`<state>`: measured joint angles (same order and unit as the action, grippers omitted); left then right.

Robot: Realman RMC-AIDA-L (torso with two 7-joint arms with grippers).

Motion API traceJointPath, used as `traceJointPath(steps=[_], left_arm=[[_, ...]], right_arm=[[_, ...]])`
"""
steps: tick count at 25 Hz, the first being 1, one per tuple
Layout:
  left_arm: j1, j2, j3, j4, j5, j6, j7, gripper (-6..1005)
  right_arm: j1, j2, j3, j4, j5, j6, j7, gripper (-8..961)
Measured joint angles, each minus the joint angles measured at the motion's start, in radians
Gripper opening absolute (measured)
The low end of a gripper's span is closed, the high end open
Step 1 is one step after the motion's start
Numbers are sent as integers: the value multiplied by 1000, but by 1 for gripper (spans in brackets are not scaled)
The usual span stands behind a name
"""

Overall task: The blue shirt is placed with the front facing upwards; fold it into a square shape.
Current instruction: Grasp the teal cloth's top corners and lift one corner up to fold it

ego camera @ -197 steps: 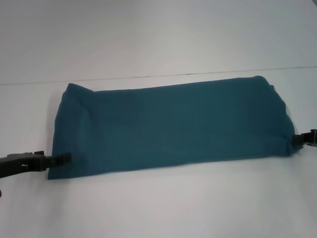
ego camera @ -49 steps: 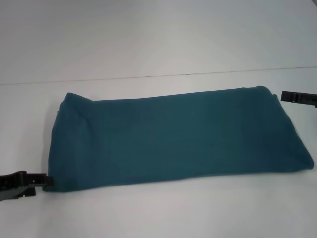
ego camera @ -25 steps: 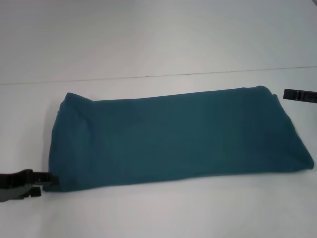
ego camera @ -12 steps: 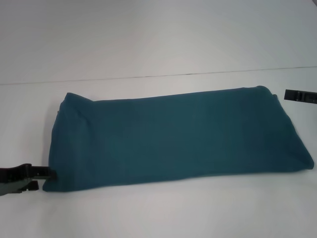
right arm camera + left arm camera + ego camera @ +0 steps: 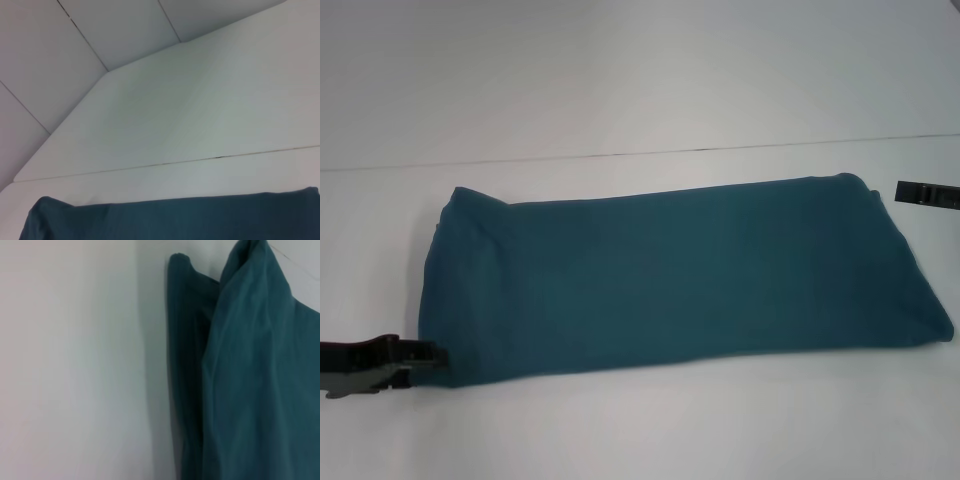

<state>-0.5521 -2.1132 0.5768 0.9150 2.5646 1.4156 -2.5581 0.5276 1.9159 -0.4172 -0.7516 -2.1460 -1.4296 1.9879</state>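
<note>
Shirt: the blue shirt (image 5: 670, 275) lies as a long band, awaiting the crosswise fold.
Left gripper (image 5: 430, 354): lower left, at the corner; grip apparently closing, cannot tell.
Right gripper (image 5: 926, 194): right edge, clear of cloth; opening unreadable.

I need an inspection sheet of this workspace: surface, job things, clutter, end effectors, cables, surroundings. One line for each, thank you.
Surface: white table, with a thin seam line running behind the shirt.
Job things: blue shirt lies flat, folded into a long band across the table; no lettering shows.
Clutter: nothing seen.
End effectors: left end effector low at the shirt's near left corner, touching its edge; right end effector at the picture's right edge, beside the shirt's far right corner, apart from it.
Cables: nothing seen.
Surroundings: pale wall panels behind the table in the right wrist view.
</note>
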Motion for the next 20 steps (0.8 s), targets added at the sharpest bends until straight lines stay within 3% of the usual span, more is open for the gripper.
traceJointPath(steps=[20], left_arm=[[-71,-12,9,-63,-9,-47,28,650]], right_arm=[[2,0,0,0,0,6,-6,916]])
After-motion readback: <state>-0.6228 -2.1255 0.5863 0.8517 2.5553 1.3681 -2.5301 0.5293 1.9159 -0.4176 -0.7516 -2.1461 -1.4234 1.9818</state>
